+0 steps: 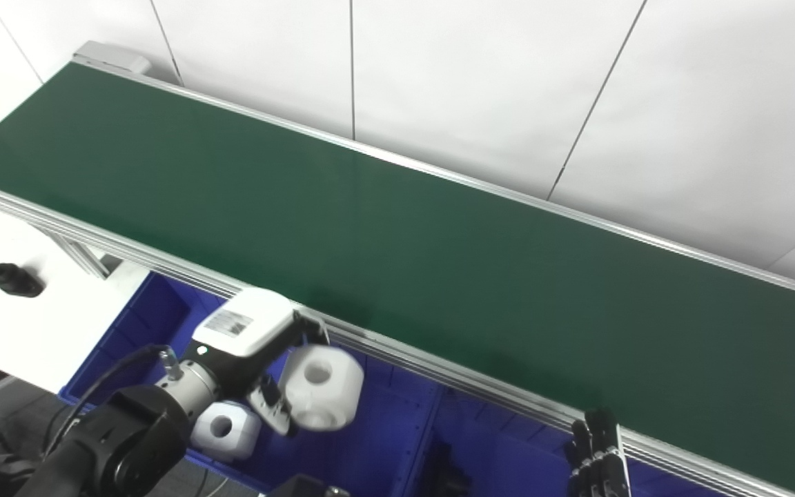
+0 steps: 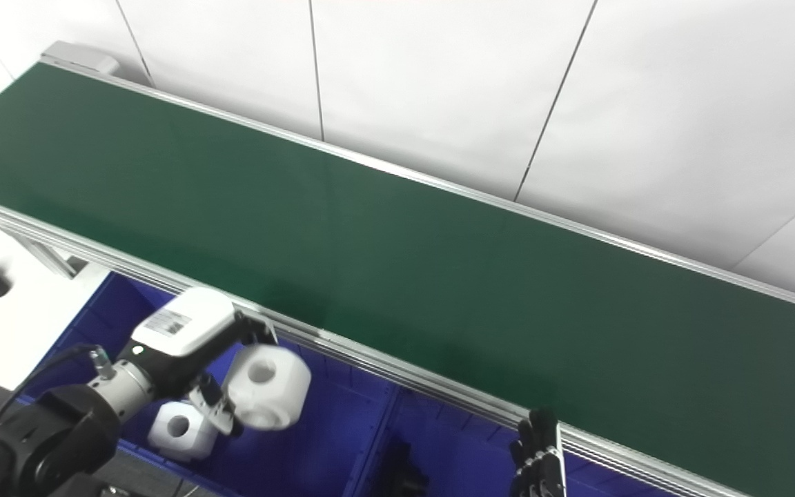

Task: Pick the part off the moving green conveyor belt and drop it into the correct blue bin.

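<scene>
left robot hand (image 1: pixel 259 348) grips white part (image 1: pixel 321 388) (over blue bin (image 1: pixel 377 442)).

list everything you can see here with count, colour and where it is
belt: one, green, running corner to corner, nothing on it
bins: blue, below the belt's near rail; count unclear
held part: one, white with a hole, in the left hand over the left bin
second part: one, white with a hole, lying in the left bin
black piece: one, on the white surface at far left
dark object: one, in the next bin, too dim to identify
left hand: white and black, shut on the held part
right hand: black, at the bottom edge by the rail, mostly out of view
</scene>
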Available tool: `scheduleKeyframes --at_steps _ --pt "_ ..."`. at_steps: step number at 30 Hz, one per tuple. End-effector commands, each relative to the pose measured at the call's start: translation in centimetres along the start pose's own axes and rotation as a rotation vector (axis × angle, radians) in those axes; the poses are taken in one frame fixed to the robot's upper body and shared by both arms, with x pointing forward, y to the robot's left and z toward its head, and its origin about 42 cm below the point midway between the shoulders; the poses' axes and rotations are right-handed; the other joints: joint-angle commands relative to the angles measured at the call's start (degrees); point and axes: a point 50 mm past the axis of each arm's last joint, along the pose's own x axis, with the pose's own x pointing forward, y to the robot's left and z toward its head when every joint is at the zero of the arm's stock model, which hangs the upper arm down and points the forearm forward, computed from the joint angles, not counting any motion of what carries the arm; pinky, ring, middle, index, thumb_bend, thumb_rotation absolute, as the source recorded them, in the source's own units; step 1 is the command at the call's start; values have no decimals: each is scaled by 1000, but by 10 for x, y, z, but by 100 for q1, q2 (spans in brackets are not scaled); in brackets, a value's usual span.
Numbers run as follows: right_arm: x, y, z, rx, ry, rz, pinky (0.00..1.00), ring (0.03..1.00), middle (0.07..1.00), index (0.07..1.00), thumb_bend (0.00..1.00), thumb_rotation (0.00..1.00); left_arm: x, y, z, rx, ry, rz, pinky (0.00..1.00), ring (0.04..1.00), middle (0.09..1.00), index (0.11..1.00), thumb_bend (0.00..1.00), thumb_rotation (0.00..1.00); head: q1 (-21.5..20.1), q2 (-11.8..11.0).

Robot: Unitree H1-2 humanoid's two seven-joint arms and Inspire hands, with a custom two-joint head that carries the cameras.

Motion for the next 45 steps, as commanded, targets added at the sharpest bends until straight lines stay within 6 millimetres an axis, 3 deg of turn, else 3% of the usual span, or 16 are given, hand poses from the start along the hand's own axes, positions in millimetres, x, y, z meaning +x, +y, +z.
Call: scheduleKeyframes --at_steps 1,5,15,21,22,23,24,25,26,27,28,31,35,38,41,45 --pt "1 1 10 -3 -35 18 1000 1000 1000 1000 761 985 -4 11 1 77 3 1 856 856 880 859 997 476 8 3" --pt "1 -1 10 -10 -36 17 1000 1000 1000 1000 761 979 -6 12 3 106 10 -31 928 903 927 923 1000 548 -17 5" --pt "0 -2 11 -14 -29 13 1000 996 1000 1000 768 951 -12 20 8 68 -9 -13 911 906 936 961 1000 569 -114 34" --pt "1 3 9 -16 -32 1 976 981 995 1000 762 930 -25 39 24 -296 -166 157 851 904 956 973 1000 616 -577 126" --pt "1 5 9 -22 -33 1 973 980 994 1000 763 930 -28 42 28 -370 -194 182 839 902 958 976 1000 622 -846 166" --pt "1 7 9 -27 -34 1 969 978 993 1000 766 932 -30 44 30 -415 -212 198 814 907 966 983 1000 634 -846 166" --pt "1 10 9 -36 -30 3 966 977 992 1000 768 933 -32 46 37 -509 -259 229 801 909 971 987 1000 640 -1239 220" --pt "1 13 9 -41 -28 4 959 973 990 1000 770 933 -34 48 41 -572 -290 249 813 942 985 993 1000 660 -1301 229" --pt "1 17 9 -47 -24 5 956 971 989 1000 771 933 -34 49 46 -636 -324 276 819 959 993 997 1000 671 -1683 271" --pt "2 20 9 -51 -22 5 950 967 987 1000 772 933 -35 51 48 -676 -345 293 852 984 997 999 998 692 -1683 271" --pt "3 26 10 -54 -19 1 947 966 986 1000 773 933 -33 48 54 -738 -368 327 864 992 999 1000 996 700 -2100 313" --pt "7 45 10 -60 -11 -16 922 947 968 1000 804 916 -28 38 65 -912 -380 374 986 1000 1000 1000 1000 850 -2830 347" --pt "13 67 10 -52 1 -26 933 948 965 1000 792 900 -20 16 64 -1069 -342 362 1000 1000 1000 1000 1000 871 -3652 299" --pt "17 79 9 -42 7 -32 952 954 967 1000 801 899 -9 -12 59 -1093 -303 332 1000 1000 1000 1000 1000 885 -3904 221" --pt "21 89 6 -19 6 -35 978 966 975 1000 817 892 5 -42 45 -992 -284 302 1000 1000 1000 1000 944 899 -4166 109" --pt "25 93 6 -14 1 -42 998 983 990 1000 810 898 17 -56 37 -958 -296 300 1000 1000 1000 1000 900 826 -4250 134"
